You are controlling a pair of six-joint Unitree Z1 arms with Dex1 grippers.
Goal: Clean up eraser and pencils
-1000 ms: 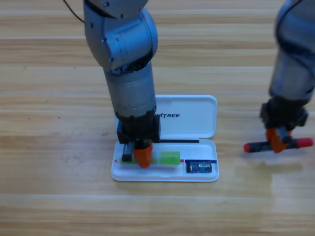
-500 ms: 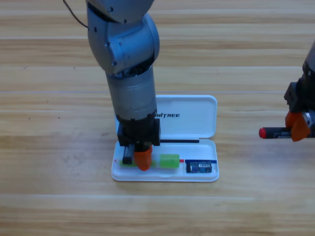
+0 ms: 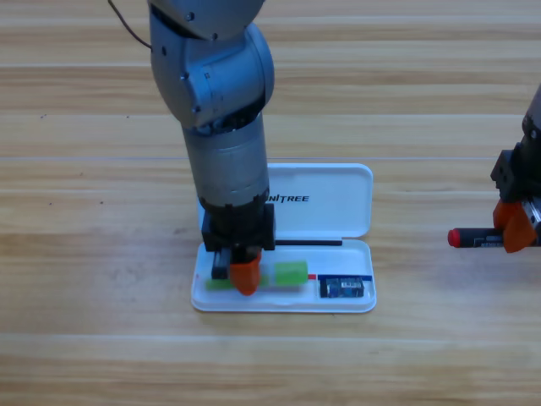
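The left gripper (image 3: 239,272) pointed down into the tray of the open white case (image 3: 342,303), over the pale green pencil (image 3: 289,272), whose bright green end showed at its 3 o'clock side. The eraser (image 3: 345,288) lay in the tray at 3 o'clock of that end. Well apart at 3 o'clock, at the picture's edge, the right gripper (image 3: 514,230) gripped the black pencil (image 3: 472,239), its red end pointing to 9 o'clock, over the wooden table (image 3: 101,254).

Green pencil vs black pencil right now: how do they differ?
The green pencil lies in the white case's tray under the left gripper; the black pencil is outside it, at the right gripper. The green one is pale with a green end; the black one is red-tipped. Both lie roughly left-right.
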